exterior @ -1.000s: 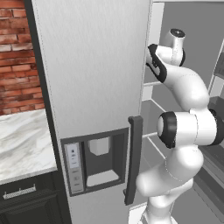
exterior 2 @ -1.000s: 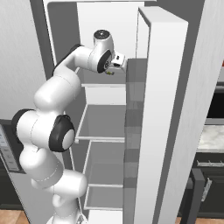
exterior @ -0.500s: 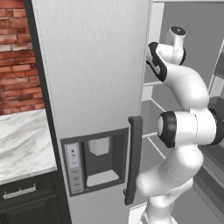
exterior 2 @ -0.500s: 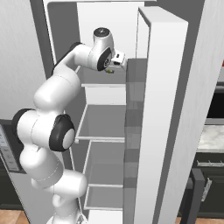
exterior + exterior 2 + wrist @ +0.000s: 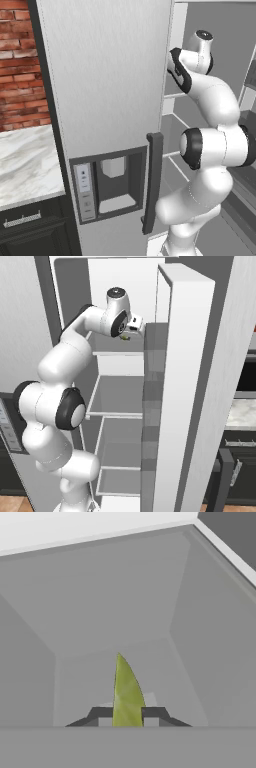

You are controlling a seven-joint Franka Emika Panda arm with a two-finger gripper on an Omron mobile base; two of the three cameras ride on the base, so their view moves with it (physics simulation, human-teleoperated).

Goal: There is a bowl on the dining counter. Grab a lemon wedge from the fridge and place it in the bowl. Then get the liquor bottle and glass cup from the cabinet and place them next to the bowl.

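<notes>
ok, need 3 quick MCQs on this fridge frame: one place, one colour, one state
1. Where is the gripper?
A. at the upper fridge shelf
B. at the bottom drawer
C. over the marble counter

2. What colour is the thin pointed lemon wedge?
A. red
B. yellow-green
C. blue

3. What state is the tall grey right fridge door in?
A. closed
B. open
C. removed

Answers: 1 A, the right base view shows the hand at the top shelf. 2 B, the hand view shows it yellow-green between the fingertips. 3 B, the shelves lie exposed beside it.

Brick wall (image 5: 20,75); marble counter (image 5: 25,165); dark cabinets (image 5: 30,232).
</notes>
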